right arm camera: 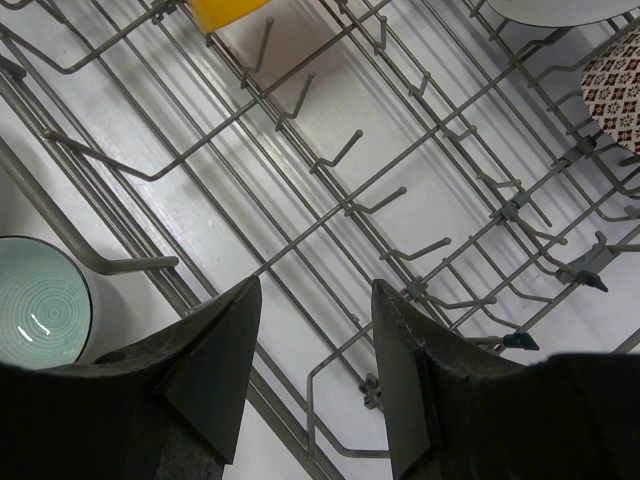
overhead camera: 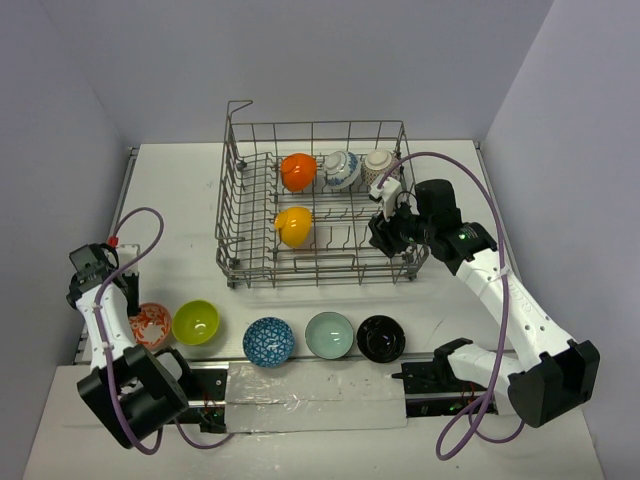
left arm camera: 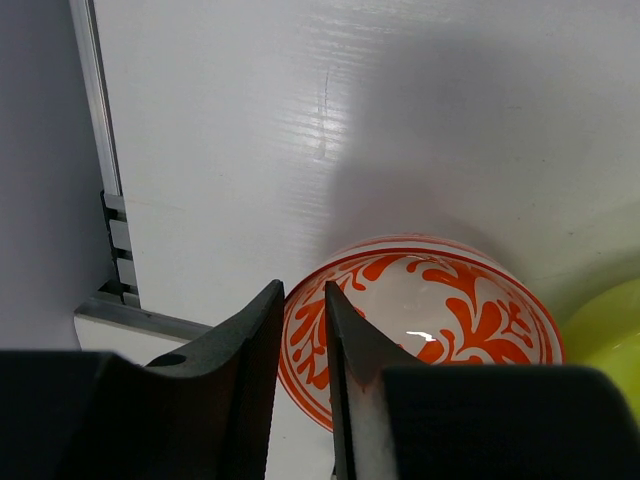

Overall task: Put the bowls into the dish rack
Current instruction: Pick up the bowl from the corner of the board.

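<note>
The dish rack (overhead camera: 320, 125) holds an orange bowl (overhead camera: 298, 171), a yellow bowl (overhead camera: 294, 226), a blue-patterned bowl (overhead camera: 341, 168) and a white-patterned bowl (overhead camera: 378, 165). In a row on the table sit the red-and-white bowl (overhead camera: 152, 324), lime bowl (overhead camera: 196, 322), another blue-patterned bowl (overhead camera: 268, 341), teal bowl (overhead camera: 329, 334) and black bowl (overhead camera: 381, 338). My left gripper (overhead camera: 140, 310) is part open at the red-and-white bowl's (left arm camera: 440, 300) left rim, one finger inside and one outside (left arm camera: 303, 300). My right gripper (overhead camera: 380, 238) hangs open and empty over the rack's front right tines (right arm camera: 315, 285).
The lime bowl (left arm camera: 610, 330) lies close to the right of the red-and-white bowl. A metal rail (left arm camera: 100, 150) runs along the table's left edge. The teal bowl (right arm camera: 40, 300) sits just outside the rack's front wall. Purple cables loop beside both arms.
</note>
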`<state>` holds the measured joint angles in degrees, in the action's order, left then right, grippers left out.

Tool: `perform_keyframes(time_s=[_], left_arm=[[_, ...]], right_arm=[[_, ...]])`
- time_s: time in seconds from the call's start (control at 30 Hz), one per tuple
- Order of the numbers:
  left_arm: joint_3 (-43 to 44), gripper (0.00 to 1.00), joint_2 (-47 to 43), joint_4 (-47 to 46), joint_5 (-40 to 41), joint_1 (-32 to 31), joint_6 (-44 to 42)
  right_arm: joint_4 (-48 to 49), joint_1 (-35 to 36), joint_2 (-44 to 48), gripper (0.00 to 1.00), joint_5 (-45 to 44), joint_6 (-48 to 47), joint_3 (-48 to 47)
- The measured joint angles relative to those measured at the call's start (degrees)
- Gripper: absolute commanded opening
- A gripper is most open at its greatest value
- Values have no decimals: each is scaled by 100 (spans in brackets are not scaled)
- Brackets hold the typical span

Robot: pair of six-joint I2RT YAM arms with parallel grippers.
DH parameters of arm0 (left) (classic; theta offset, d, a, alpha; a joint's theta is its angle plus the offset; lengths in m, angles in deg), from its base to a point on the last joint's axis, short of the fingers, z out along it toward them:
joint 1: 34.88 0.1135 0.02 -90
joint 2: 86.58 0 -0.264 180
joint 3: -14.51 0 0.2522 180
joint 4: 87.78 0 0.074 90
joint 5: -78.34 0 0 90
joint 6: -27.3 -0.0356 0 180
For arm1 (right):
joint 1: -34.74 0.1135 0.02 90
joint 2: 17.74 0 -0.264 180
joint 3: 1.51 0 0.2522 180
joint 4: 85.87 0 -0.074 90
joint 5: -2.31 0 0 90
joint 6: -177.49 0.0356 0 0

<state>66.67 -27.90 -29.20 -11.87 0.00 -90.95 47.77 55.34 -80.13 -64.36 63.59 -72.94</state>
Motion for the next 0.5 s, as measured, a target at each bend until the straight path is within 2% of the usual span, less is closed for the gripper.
perform_keyframes(time_s=[0.5], left_arm=[[63, 21, 181, -4, -74, 24, -114]], right_arm=[[2, 0, 0, 56, -59, -2, 9]])
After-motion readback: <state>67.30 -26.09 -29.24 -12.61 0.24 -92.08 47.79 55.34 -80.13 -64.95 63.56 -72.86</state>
